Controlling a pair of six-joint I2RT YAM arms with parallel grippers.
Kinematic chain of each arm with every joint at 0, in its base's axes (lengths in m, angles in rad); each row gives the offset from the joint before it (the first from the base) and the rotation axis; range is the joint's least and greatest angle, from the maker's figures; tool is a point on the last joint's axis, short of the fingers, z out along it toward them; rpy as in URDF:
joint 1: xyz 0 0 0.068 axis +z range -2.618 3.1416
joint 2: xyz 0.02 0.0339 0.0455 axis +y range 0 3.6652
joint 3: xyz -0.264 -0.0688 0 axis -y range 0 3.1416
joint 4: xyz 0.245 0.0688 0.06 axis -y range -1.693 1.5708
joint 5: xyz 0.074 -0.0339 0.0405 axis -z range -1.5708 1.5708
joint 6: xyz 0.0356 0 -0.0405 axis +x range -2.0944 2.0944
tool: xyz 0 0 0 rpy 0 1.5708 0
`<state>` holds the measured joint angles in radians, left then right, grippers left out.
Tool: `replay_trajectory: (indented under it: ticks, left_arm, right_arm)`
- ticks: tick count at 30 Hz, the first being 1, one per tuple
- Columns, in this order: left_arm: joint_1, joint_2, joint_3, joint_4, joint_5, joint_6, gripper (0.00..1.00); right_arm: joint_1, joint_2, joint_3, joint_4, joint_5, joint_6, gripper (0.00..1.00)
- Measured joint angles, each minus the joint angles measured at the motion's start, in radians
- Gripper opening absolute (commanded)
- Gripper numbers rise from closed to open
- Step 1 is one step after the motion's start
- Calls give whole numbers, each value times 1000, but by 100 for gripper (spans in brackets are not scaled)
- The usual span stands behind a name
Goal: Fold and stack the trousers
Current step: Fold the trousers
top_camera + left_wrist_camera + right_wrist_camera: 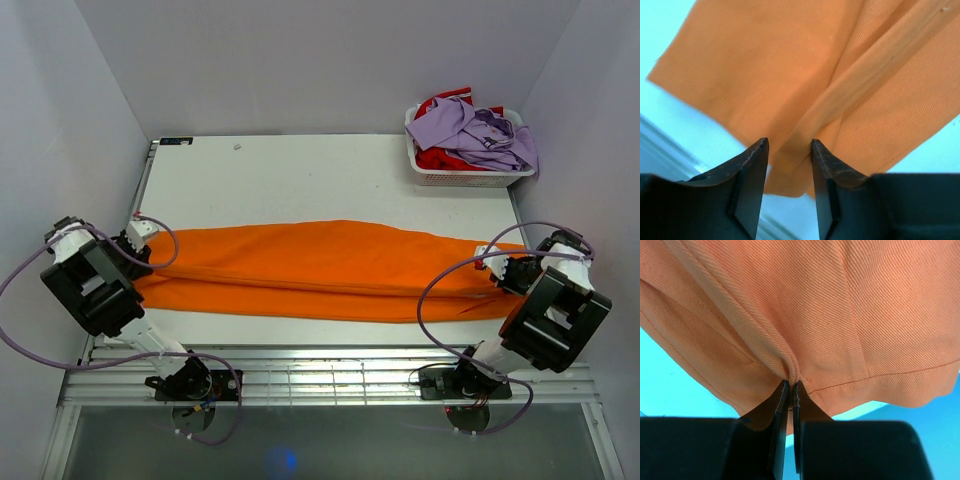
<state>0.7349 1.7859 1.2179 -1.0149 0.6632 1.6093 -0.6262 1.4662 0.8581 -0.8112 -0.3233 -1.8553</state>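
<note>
Ideally, the trousers (320, 262) are held taut by the pinching right gripper (790, 384) while the parted left gripper (789, 142) is lifted clear.

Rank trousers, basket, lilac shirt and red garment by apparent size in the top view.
1. trousers.
2. basket and lilac shirt, about alike; the shirt covers most of it.
3. red garment, mostly hidden.
</note>
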Motion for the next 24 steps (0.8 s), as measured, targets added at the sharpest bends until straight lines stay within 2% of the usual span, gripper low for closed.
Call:
replay_trajectory:
  ticks: [1, 2, 5, 8, 12, 20, 24]
  left_arm:
    - [11, -8, 15, -23, 4, 31, 63]
    - [24, -17, 33, -46, 6, 60, 67]
    - [64, -42, 113, -127, 8, 143, 98]
    - [90, -58, 187, -194, -9, 218, 98]
    - [87, -69, 195, -241, -25, 297, 98]
    - [27, -84, 13, -162, -53, 340, 98]
    - [2, -82, 4, -113, -71, 337, 98]
  right_arm:
    - [0, -8, -2, 1, 2, -7, 8]
    - [0, -20, -4, 2, 3, -13, 8]
    - [0, -48, -6, 2, 6, -31, 8]
    - [0, -62, -14, 8, 11, -47, 8]
    - [-1, -62, -23, 13, 16, -63, 8]
    - [-1, -68, -39, 33, 29, -74, 8]
    - [0, -72, -47, 37, 35, -86, 8]
